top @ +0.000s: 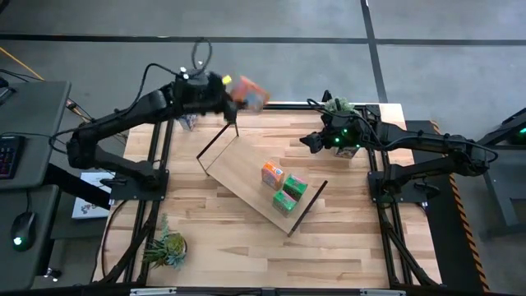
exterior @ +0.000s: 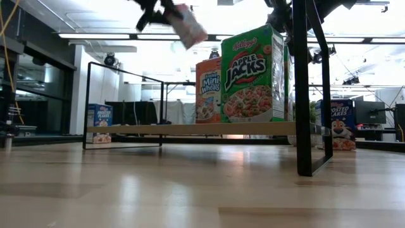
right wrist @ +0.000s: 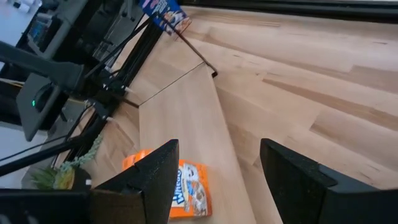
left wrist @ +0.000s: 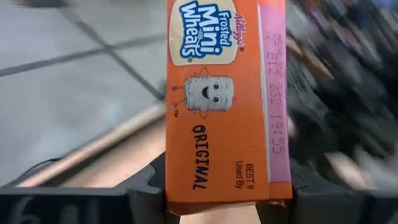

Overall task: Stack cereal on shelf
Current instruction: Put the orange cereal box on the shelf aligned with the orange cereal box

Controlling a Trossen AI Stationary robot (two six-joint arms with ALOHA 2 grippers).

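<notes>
My left gripper [top: 230,89] is shut on an orange Mini Wheats cereal box [left wrist: 224,99], high above the table's far edge, beyond the shelf's far-left end. The shelf [top: 246,177], a light-wood board with black wire ends, lies slantwise mid-table. An orange box [top: 273,174] and two green boxes [top: 289,194] stand on it. My right gripper [right wrist: 217,180] is open and empty, above the table to the right of the shelf. A blue box [top: 187,122] stands on the table at the far left. My left gripper pinches the orange box between its two fingers, at the box's near end [left wrist: 273,186], one finger [left wrist: 146,186] on each side. The box reaches forward past the fingers. It is lifted clear, and it hangs tilted in the low view [exterior: 186,25].
A green plant [top: 164,247] lies at the near left corner, and another [top: 337,105] is at the far right. A blue Frosted Flakes box [exterior: 342,123] stands by the right arm's base. Bare tabletop lies near the front edge [top: 271,255].
</notes>
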